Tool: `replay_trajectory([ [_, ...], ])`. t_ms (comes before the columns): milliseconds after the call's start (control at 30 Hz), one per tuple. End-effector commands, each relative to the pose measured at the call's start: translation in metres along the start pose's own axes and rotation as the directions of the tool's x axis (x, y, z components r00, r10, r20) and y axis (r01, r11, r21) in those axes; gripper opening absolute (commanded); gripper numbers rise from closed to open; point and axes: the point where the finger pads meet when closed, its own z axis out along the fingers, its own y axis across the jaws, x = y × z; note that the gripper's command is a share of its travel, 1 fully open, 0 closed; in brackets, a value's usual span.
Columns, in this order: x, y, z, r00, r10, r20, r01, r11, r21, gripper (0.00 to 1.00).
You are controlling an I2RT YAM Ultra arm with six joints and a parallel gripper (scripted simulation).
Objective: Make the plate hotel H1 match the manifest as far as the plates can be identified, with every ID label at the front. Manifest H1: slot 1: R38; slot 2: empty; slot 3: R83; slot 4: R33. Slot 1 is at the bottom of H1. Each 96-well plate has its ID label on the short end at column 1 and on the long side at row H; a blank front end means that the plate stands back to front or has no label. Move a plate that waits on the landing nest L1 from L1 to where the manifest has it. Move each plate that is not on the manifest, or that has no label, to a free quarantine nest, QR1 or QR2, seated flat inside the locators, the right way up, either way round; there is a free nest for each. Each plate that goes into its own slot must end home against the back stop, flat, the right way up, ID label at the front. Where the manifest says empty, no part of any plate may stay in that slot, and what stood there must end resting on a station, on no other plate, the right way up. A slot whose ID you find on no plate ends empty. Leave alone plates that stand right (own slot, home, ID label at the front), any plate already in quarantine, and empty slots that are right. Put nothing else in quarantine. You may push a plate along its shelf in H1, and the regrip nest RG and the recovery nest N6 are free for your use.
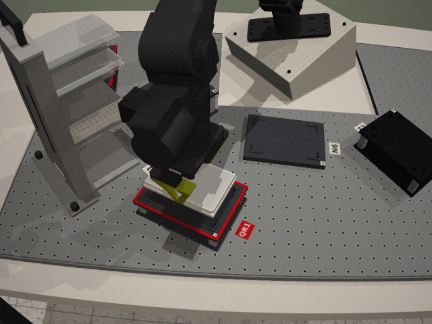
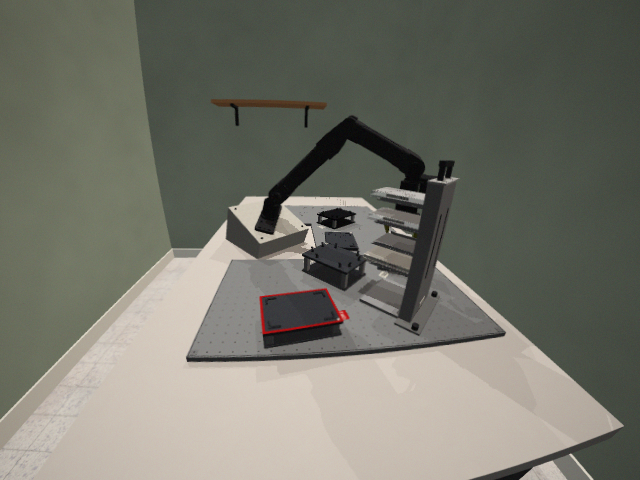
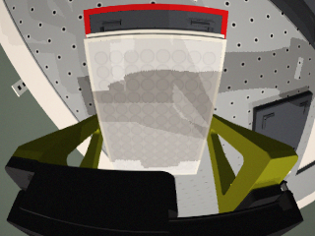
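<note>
Over the QR1 nest sits the plate, a pale 96-well plate, level and the right way up. It covers most of the nest's dark deck and is skewed a little against the red rim. In the wrist view a strip of rim shows beyond its far end. Whether it rests on the nest or hangs just above cannot be told. The gripper grasps the plate across its width, with the yellow fingers against both long sides. The QR1 tag lies just beside the nest's near corner. H1 stands near the nest, holding plates on its upper shelves. N6 lies on the nest's other side, bare.
</note>
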Motion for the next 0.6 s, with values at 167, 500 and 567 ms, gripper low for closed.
replay_trajectory([
  [167, -0.004, 0.000, 0.003, 1.000, -0.001, 0.002, 0.001, 1.000, -0.007, 0.85],
  [500, -0.002, -0.001, 0.011, 1.000, -0.004, 0.001, 0.004, 1.000, -0.006, 0.85],
  [567, -0.003, 0.005, 0.010, 1.000, 0.000, 0.001, 0.000, 1.000, -0.020, 0.85],
])
